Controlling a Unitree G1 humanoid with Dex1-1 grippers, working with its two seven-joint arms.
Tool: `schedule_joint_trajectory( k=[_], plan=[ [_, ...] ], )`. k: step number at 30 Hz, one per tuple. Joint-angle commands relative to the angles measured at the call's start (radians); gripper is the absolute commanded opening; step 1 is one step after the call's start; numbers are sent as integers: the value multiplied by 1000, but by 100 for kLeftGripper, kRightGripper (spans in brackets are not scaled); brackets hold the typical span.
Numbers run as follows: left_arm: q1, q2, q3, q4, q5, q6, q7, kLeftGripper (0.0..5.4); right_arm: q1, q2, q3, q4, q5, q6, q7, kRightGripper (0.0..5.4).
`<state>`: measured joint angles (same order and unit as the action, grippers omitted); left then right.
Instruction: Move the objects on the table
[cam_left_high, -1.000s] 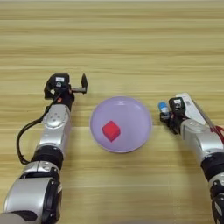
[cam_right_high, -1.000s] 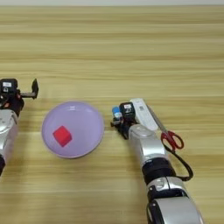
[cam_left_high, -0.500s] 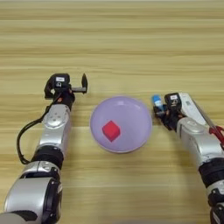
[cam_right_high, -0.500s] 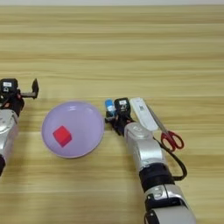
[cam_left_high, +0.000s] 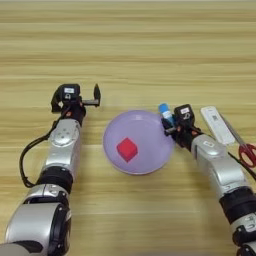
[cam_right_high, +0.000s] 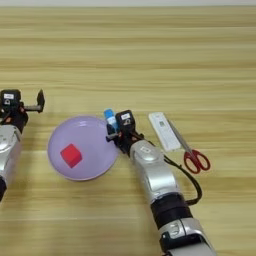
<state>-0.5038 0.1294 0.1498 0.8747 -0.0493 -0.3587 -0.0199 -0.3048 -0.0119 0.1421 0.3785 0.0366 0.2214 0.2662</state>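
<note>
Right gripper (cam_left_high: 169, 126), tube (cam_left_high: 165, 113); plate (cam_left_high: 150, 155): cube (cam_left_high: 127, 149).

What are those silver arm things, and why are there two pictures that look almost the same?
Those are a robot's two arms, seen from a camera on its head looking down at a wooden table. The camera has two eyes, so you get two nearly matching pictures. Each arm ends in a gripper with two black fingers. The left gripper is open and holds nothing, resting beside a lavender plate. A small red cube lies on that plate. The right gripper holds a blue tube with a white band at the plate's rim. To its right lie a white remote-like stick and red-handled scissors.
</note>
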Motion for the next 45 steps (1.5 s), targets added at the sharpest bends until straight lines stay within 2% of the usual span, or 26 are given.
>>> schedule_joint_trajectory(
  k=[1, 9, 21, 30, 33, 35, 40, 45],
  plan=[
    [-10, -5, -5, -10, 4, 16, 7, 540, 0, 14, 17, 9, -10, -6, 5, 141],
    [-11, -4, -6, -7, 5, 17, 7, 540, -12, 52, 28, 14, 7, 14, 19, 141],
    [-13, -3, -5, -3, 5, 17, 7, 540, -57, 140, -4, 54, 73, 111, 27, 141],
    [-13, -5, -5, -3, 5, 16, 8, 540, -66, 139, 1, 98, 73, 109, 22, 141],
    [-14, -6, -6, -3, 5, 17, 9, 540, -64, 136, 8, 108, 71, 109, 29, 201],
    [-15, -7, -6, -3, 6, 16, 10, 540, -64, 135, 7, 111, 71, 105, 27, 212],
    [-14, -8, -7, -6, 6, 17, 10, 540, -62, 130, 13, 109, 64, 86, 26, 282],
    [-14, -9, -9, -5, 6, 16, 12, 540, -52, 119, 30, 88, 45, 39, 28, 333]
  ],
)
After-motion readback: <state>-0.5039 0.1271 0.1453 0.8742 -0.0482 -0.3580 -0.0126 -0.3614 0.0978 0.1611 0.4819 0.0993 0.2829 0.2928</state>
